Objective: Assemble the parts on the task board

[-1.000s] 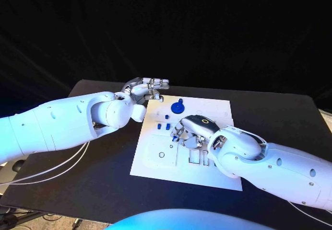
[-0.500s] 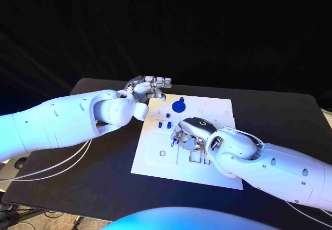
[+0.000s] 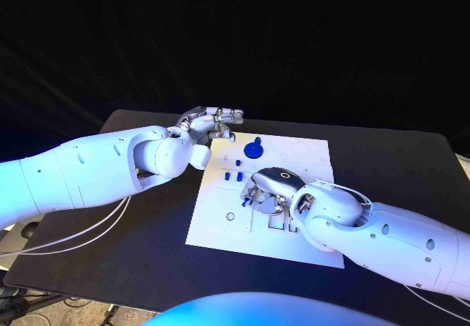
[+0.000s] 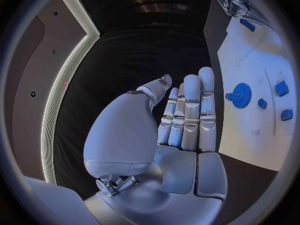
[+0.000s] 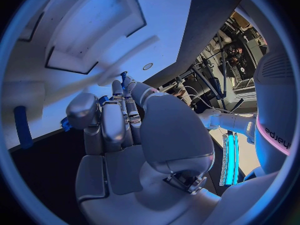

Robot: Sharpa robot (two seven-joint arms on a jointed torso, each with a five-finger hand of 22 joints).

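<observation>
The white task board lies mid-table. A blue gear stands near its far edge, with three small blue parts just in front of it. My left hand hovers above the board's far left corner; its fingers are straight and side by side and hold nothing. The left wrist view shows the task board, the gear and small blue parts. My right hand is bent down over the board's middle. Its thumb and fingers pinch a small blue part above the board.
The black table extends round the board on all sides. Rectangular recesses lie in the board beside my right hand. A blue bar sits on the board in the right wrist view.
My left hand has stayed still above the board's far corner. My right hand has stayed over the board's middle, shifting only a little.
</observation>
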